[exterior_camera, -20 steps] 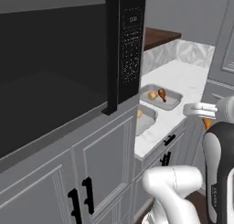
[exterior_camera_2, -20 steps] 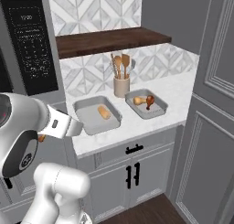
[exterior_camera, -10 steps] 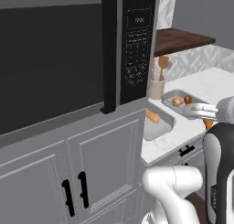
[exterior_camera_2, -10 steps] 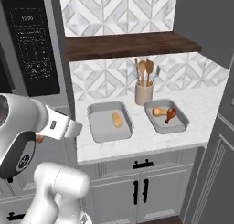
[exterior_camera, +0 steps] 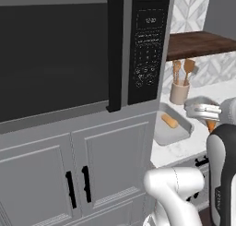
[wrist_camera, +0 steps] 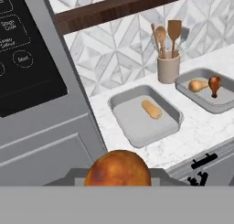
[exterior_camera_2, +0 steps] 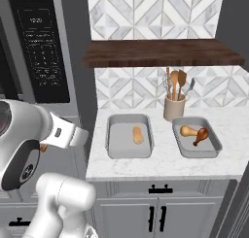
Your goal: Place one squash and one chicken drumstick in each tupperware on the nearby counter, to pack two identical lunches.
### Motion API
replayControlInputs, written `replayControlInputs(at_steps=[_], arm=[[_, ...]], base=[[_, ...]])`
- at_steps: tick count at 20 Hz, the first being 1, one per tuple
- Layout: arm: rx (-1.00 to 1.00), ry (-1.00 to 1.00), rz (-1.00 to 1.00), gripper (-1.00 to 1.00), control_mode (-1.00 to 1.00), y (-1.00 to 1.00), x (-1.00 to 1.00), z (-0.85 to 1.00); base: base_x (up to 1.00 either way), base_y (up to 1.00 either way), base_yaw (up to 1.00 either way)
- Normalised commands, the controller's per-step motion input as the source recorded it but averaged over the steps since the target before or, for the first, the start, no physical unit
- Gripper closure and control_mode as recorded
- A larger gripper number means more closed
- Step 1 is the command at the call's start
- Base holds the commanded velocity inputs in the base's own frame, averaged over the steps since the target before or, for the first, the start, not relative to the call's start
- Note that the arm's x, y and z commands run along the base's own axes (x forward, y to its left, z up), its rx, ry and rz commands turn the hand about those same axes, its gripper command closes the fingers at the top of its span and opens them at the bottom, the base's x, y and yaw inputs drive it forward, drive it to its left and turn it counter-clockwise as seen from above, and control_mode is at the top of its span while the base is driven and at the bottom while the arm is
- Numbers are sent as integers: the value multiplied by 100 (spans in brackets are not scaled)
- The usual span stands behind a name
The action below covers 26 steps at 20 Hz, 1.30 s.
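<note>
My hand's fingertips are hidden behind the orange drumstick (wrist_camera: 118,168), whose bone end I can't see. From the left, the arm covers the right tupperware (exterior_camera: 199,102) almost entirely.

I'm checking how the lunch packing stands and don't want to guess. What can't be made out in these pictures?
- Hand view: the orange-brown food at the gripper is cut off by the bottom; shape and fingers hidden.
- Left base view: the far tray is mostly hidden behind the arm.
- Right base view: the gripper lies behind the white arm; just an orange bit shows.
- Near tray: holds one squash alone.
</note>
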Motion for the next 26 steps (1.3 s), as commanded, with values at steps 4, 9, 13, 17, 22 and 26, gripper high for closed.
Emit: replayControlInputs(at_steps=[4,9,13,17,22,26], arm=[[-10,27,7,100,-100,0,50,-1],[-10,30,14,100,-100,-54,86,-18],[-1,3,21,100,-100,-29,79,-44],[-1,5,21,100,-100,-27,98,-64],[-1,14,16,100,-100,-18,94,-54],[0,17,10,100,-100,-28,80,-50]], base=[[33,0,15],[0,0,0],[0,0,0],[0,0,0],[0,0,0],[0,0,0]])
